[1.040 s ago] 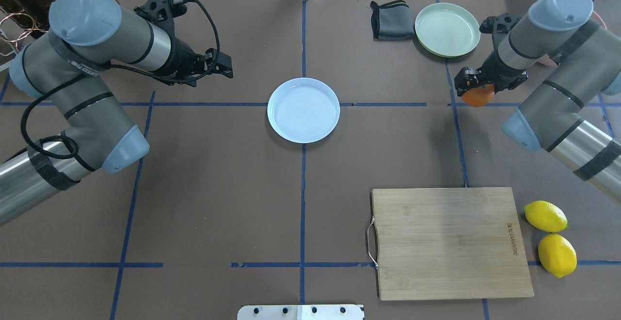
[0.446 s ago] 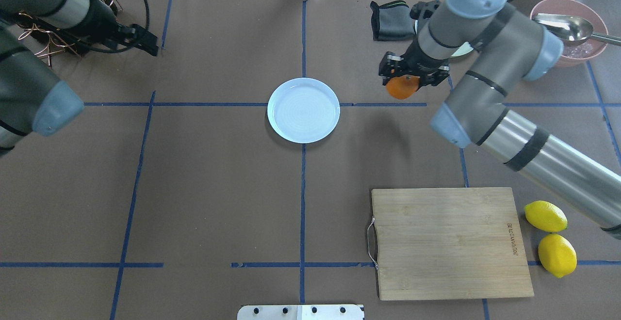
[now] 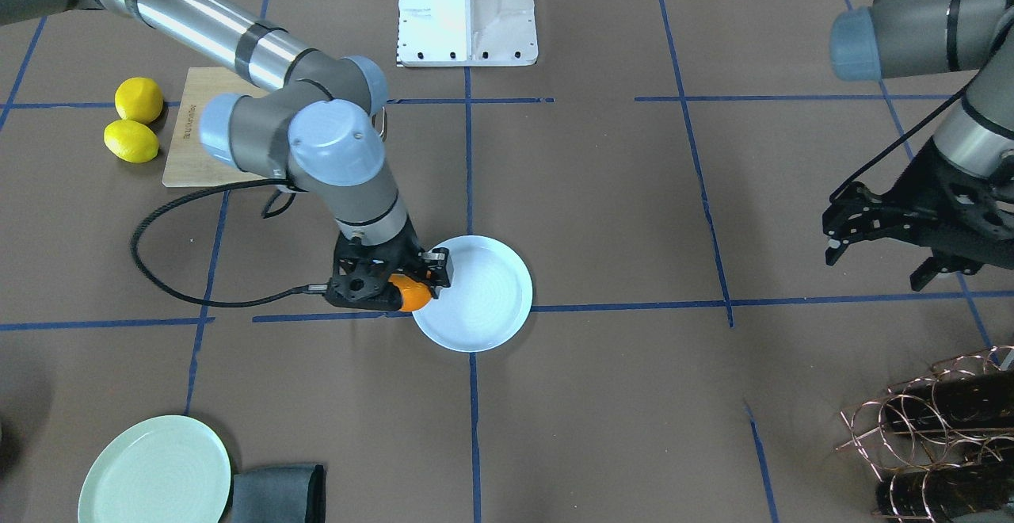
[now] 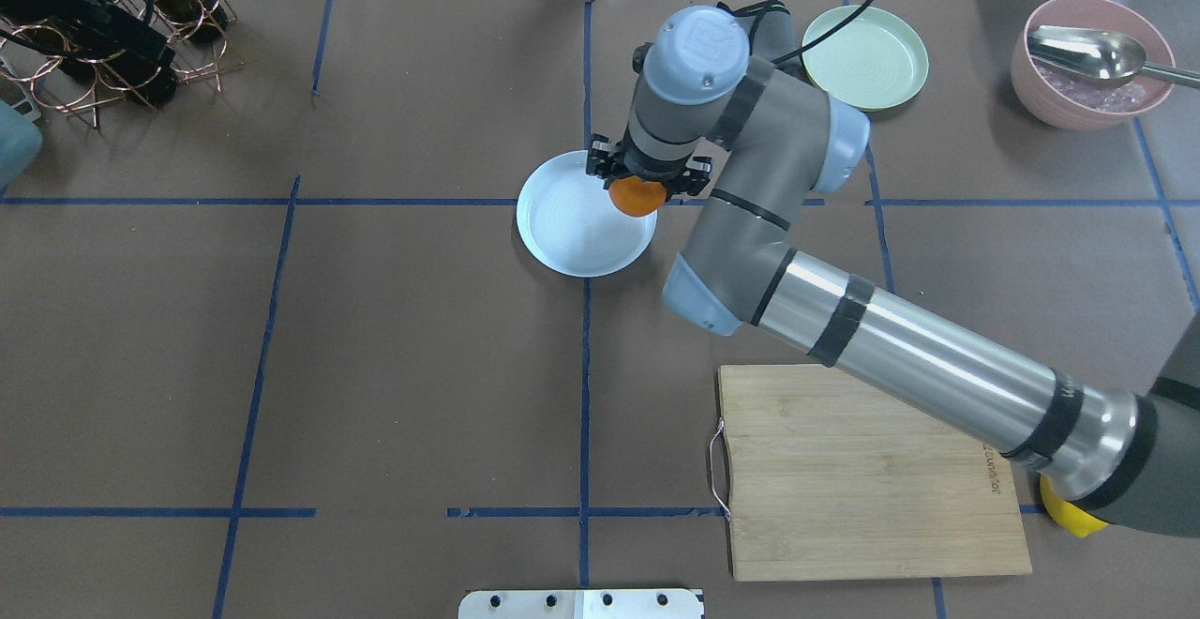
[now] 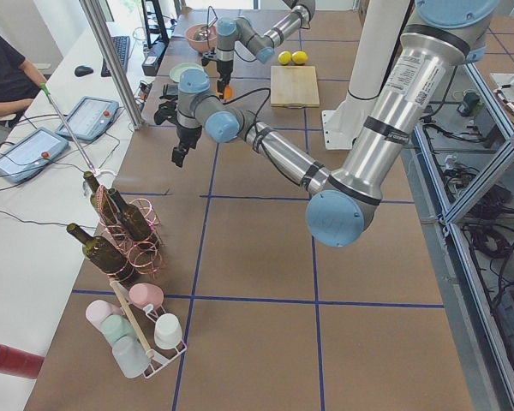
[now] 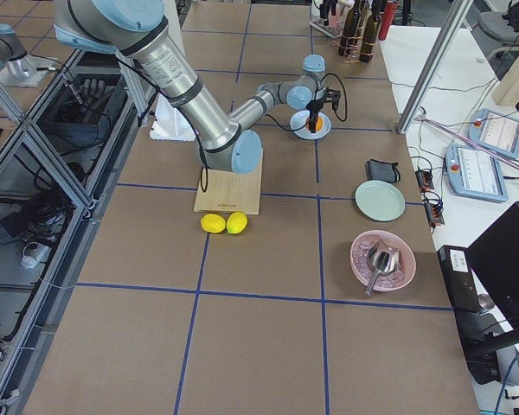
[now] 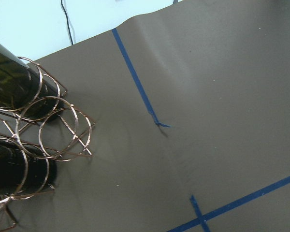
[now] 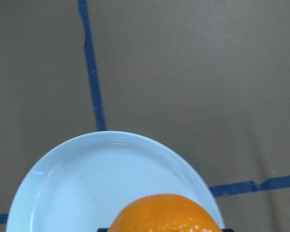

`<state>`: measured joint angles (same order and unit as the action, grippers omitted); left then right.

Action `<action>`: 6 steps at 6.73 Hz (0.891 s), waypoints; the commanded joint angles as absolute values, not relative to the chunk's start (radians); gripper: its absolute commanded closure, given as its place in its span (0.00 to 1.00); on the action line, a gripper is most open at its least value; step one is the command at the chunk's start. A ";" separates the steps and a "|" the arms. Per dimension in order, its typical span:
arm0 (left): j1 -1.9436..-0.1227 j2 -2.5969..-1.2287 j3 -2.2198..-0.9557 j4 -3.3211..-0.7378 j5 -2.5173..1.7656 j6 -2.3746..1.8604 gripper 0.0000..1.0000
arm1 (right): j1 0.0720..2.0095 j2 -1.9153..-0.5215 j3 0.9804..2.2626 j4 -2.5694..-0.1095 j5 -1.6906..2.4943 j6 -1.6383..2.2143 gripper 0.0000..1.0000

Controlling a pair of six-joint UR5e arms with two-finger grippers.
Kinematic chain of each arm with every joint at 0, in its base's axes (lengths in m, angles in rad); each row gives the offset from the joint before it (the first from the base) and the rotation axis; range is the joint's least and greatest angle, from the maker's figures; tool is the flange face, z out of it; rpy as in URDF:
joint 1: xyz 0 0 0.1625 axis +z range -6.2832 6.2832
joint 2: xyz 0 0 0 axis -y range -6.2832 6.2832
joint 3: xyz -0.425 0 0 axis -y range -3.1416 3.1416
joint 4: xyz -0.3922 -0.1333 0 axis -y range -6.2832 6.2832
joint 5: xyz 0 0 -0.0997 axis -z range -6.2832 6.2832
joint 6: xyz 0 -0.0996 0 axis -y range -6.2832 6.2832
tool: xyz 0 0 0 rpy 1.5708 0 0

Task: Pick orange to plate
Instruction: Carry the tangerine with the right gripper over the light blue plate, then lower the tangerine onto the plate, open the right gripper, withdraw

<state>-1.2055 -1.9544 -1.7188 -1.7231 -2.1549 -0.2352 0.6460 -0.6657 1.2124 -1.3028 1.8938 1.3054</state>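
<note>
The orange [image 4: 636,198] is pinched in my right gripper [image 4: 638,189], which is shut on it and hangs over the right edge of the pale bluish-white plate [image 4: 568,236] at the table's centre. In the front-facing view the orange [image 3: 413,296] sits at the plate's [image 3: 487,293] left rim under the right gripper [image 3: 408,292]. In the right wrist view the orange [image 8: 165,213] fills the bottom edge, above the plate [image 8: 96,179]. My left gripper [image 3: 829,239] hovers far off by the wine rack, open and holding nothing; the overhead view shows it at the top-left corner.
A mint-green plate [image 4: 866,57] and a pink bowl with a metal spoon [image 4: 1090,75] stand at the back right. A wooden cutting board [image 4: 872,469] lies front right beside two lemons [image 3: 133,120]. A dark cloth [image 3: 277,492] and a copper wine rack [image 4: 103,28] sit at the far edge.
My right arm has swung left with the orange, from the table's right side to over the plate's rim. The left arm has pulled back to the left edge of the overhead view.
</note>
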 commanded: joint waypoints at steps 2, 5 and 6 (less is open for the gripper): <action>-1.246 -1.913 -1.714 -1.727 -2.160 -0.192 0.00 | 0.603 -0.565 1.112 -1.307 1.847 1.312 0.83; -1.246 -1.818 -1.706 -1.723 -2.154 -0.099 0.00 | 0.644 -0.552 1.121 -1.395 1.877 1.275 0.00; -1.270 -1.818 -1.698 -1.720 -2.149 -0.097 0.00 | 0.708 -0.564 1.147 -1.449 1.957 1.212 0.00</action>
<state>-1.2537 -1.8291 -1.7056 -1.7212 -2.1533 -0.1172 0.6556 -0.5567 1.1270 -1.3963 1.8945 1.2633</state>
